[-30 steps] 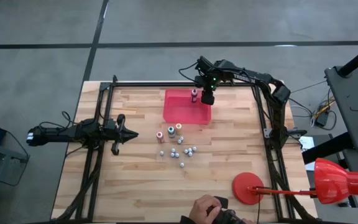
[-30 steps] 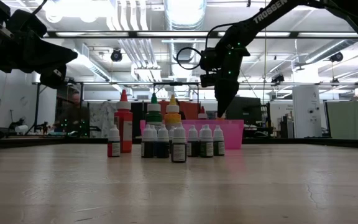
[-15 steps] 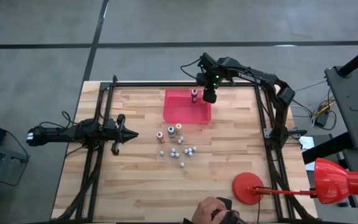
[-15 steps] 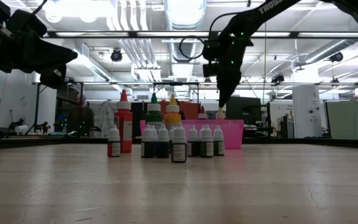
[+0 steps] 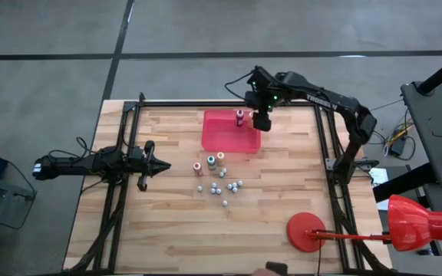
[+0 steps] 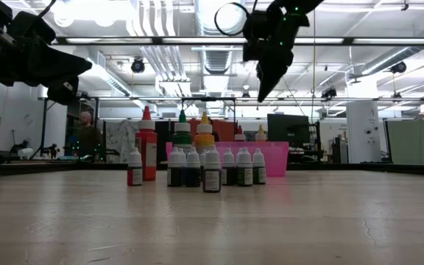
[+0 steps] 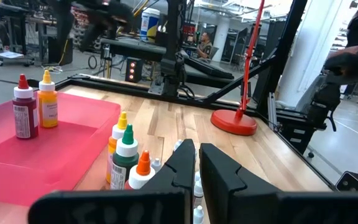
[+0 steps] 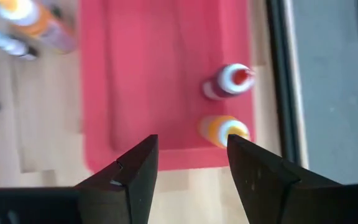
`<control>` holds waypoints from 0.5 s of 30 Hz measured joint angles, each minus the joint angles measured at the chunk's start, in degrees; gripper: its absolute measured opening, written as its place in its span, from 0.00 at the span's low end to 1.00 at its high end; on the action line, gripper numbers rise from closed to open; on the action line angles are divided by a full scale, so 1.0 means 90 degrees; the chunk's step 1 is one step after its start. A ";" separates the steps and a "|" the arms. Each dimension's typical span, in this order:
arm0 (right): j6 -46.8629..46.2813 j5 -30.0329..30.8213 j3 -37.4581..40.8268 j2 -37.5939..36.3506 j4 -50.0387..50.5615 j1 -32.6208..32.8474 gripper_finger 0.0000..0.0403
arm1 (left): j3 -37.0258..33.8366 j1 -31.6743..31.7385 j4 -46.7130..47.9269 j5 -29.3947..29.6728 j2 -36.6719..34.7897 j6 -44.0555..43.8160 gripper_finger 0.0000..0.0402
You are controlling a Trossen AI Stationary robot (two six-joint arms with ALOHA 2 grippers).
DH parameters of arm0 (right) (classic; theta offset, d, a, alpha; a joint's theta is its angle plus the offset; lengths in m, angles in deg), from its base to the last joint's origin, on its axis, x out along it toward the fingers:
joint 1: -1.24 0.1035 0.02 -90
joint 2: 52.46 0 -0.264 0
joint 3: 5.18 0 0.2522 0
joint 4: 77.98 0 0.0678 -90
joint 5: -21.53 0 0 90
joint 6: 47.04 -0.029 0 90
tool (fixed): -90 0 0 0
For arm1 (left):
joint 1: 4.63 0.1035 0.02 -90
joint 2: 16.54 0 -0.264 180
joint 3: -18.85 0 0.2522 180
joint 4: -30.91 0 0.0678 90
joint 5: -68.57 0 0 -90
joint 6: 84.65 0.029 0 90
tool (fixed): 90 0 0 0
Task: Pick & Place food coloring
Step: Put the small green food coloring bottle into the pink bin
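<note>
Two bottles (image 8: pixel 227 81), one red, one orange, stand in the tray (image 5: pixel 222 136) at upper centre. Above them the right gripper (image 8: pixel 191 163) hangs spread, empty. Three tall bottles (image 5: pixel 210 162) and about ten small ones (image 5: pixel 225 188) cluster mid-table; the left gripper (image 7: pixel 196 163) is closed.

Two food coloring bottles (image 8: pixel 227 81), one dark red, one orange, stand upright in the red tray (image 5: pixel 221 138) near its far right corner; the remaining bottles (image 5: pixel 219 181), apparently upright, cluster mid-worktop.

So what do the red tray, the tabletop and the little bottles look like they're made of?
Red tray: probably plastic, with a smooth, even red surface and a low moulded rim. Tabletop: wood, with pale butcher-block strips and visible grain. Food coloring bottles: likely squeeze plastic, with pale caps and paper labels; too small to be sure.
</note>
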 joint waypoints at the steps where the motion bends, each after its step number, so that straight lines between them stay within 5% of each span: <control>1: -0.0021 -0.0002 0.0000 -0.0021 0.0008 0.0091 0.46 | 0.0002 0.0000 0.0000 0.0000 0.0000 0.0000 0.00; 15: 0.0158 -0.0046 0.0031 -0.0030 -0.0045 0.1096 0.46 | 0.0001 0.0002 0.0000 -0.0001 0.0001 0.0000 0.00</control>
